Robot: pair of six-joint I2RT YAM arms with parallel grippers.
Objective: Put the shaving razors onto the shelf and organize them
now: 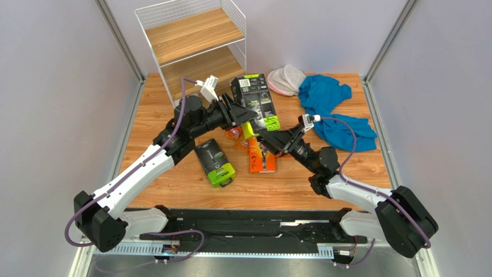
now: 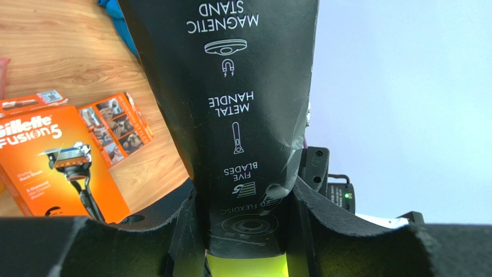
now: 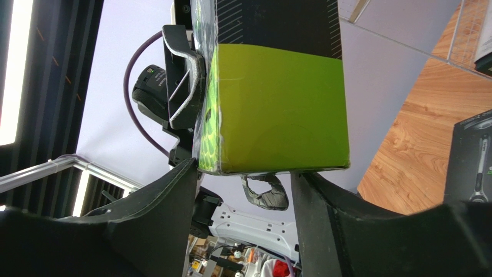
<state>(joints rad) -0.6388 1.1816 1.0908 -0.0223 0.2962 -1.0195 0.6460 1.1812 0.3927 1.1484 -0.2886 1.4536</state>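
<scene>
the left gripper (image 2: 245,199) is squeezing a black razor pack (image 2: 248,115) by its side, up in the air. the pack's lime-green end (image 3: 277,109) pokes out past the left gripper's fingers, and it sits just in front of the fingertips of the right gripper (image 3: 245,179). that end is wider than the gap between the fingers, and very close. they are not pinching it yet, just near it.

what could go wrong: if the left gripper lets go before the right one has a good hold, the pack may drop onto the table (image 1: 173,184). if both pull at once, the thin card could bend or twist. the right fingers only reach the very end of the pack, so a weak pinch there could let it swing or slip.

the shelf (image 1: 193,40) is behind the left gripper, well away from the right one. its wood boards look bare from here.

below the two grippers lie an orange gillette fusion5 box (image 2: 55,167) and a second orange pack (image 2: 115,124) just beside it. another black and green pack (image 1: 215,163) lies under the left arm. a falling pack would land on these. past the right gripper are a blue cloth (image 1: 335,107) and a white net bag (image 1: 286,79), not in the way.
</scene>
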